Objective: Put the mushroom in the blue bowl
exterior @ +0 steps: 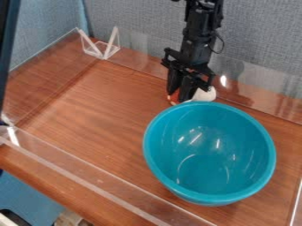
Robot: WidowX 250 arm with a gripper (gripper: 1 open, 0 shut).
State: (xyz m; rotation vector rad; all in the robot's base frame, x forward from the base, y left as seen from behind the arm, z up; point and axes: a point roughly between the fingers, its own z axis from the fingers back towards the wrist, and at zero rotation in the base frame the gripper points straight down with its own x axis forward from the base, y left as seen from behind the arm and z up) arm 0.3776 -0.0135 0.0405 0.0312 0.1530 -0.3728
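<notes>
The mushroom (pixel 203 91) sits on the wooden table just behind the blue bowl (pixel 209 150); its reddish-brown cap and cream stem show only in part between the black fingers. My gripper (pixel 188 89) points straight down and has its jaws drawn in, shut on the mushroom, low at the table surface. The bowl is large, teal-blue, glossy and has nothing in it, standing at the front right, with its far rim just in front of the gripper.
A clear low wall runs along the table's front edge (pixel 83 181) and left side. A white wire stand (pixel 101 42) sits at the back left corner. A grey fabric wall (pixel 141 18) rises behind the table.
</notes>
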